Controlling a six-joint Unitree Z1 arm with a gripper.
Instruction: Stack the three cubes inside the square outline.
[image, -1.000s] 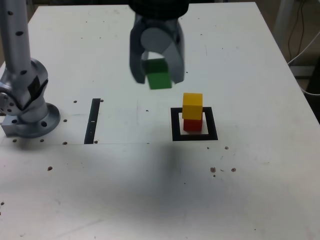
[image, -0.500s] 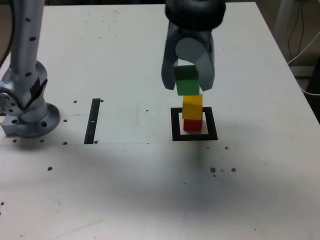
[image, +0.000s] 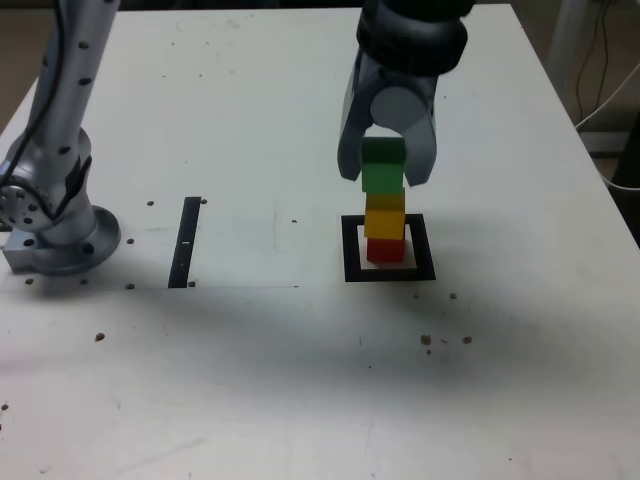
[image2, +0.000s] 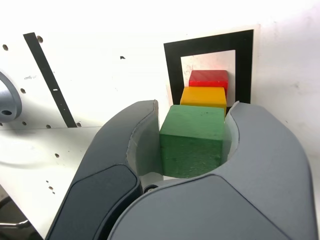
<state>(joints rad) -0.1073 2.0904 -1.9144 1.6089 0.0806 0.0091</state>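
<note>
Robot gripper (image2: 192, 137) w/ jaws closed on green cube (image2: 192, 140), held above yellow cube (image: 385, 216), which sits atop red cube (image: 385, 250) inside black square outline (image: 424, 248); can't tell if green touches yellow.

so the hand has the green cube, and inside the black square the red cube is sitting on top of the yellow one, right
Not quite: the order of those two is reversed. The exterior view shows the yellow cube on top of the red one, inside the black square. The hand does have the green cube.
</note>
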